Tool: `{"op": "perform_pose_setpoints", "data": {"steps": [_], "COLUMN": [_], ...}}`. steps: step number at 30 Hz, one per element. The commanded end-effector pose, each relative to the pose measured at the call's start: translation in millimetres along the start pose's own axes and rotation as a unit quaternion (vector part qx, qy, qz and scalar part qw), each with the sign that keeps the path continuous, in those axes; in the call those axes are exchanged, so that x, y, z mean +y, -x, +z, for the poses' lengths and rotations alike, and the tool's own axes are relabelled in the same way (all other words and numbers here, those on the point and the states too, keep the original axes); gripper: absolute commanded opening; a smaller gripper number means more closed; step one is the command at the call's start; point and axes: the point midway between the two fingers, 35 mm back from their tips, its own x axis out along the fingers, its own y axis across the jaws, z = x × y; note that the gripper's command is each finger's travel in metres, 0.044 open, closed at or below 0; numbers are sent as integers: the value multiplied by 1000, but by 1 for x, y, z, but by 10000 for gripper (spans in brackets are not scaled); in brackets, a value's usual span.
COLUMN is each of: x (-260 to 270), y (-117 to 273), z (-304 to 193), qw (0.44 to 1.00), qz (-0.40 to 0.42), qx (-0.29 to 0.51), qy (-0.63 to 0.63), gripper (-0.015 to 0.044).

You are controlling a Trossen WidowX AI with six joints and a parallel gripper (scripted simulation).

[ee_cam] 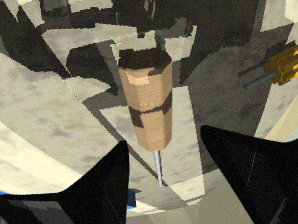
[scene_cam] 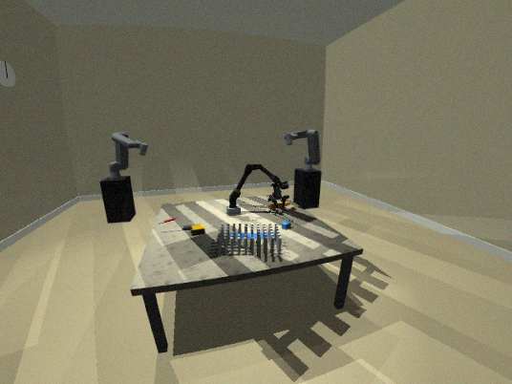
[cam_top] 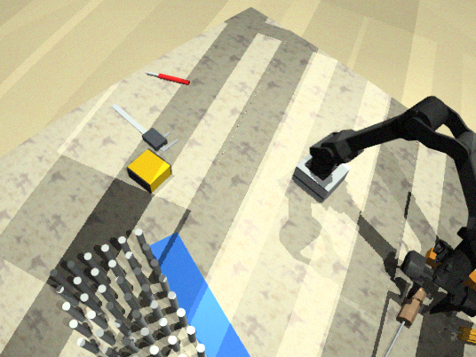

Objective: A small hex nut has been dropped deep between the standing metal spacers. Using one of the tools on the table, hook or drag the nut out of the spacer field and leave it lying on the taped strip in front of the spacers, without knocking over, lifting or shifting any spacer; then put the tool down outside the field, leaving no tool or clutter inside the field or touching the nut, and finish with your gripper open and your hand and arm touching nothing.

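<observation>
Wooden-handled tool (cam_top: 411, 307) (ee_cam: 147, 107), top view: it lies on the table beneath the gripper (cam_top: 428, 289) (scene_cam: 279, 208) (ee_cam: 164, 135), well apart from metal spacers (cam_top: 102, 289) (scene_cam: 258, 241) and blue strip (cam_top: 178, 266) (scene_cam: 248, 235), shaft slanting lower left. The nut cannot be made out.

Exterior: the black arm (cam_top: 444, 146) (scene_cam: 255, 167) arches up and over, wrist bent down, pincer low over the table.

Wrist: fingers stand apart, unladen; the handle's long axis runs crosswise to their closing line, its bulk left of centre, likely needing slight centring.

Wood-look tool hndl (cam_top: 412, 306) (ee_cam: 148, 107), matt
</observation>
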Motion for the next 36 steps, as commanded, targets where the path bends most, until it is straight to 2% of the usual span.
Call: {"op": "perform_pose_setpoints", "data": {"steps": [1, 23, 25, 36], "x": [3, 6, 6, 6], "y": [-9, -39, -39, -39], "z": [4, 18, 18, 18], "qw": [1000, 1000, 1000, 1000], "qz": [6, 6, 6, 6], "qx": [1, 1, 1, 1], "qy": [5, 5, 5, 5], "gripper": [280, 280, 228, 154]}}
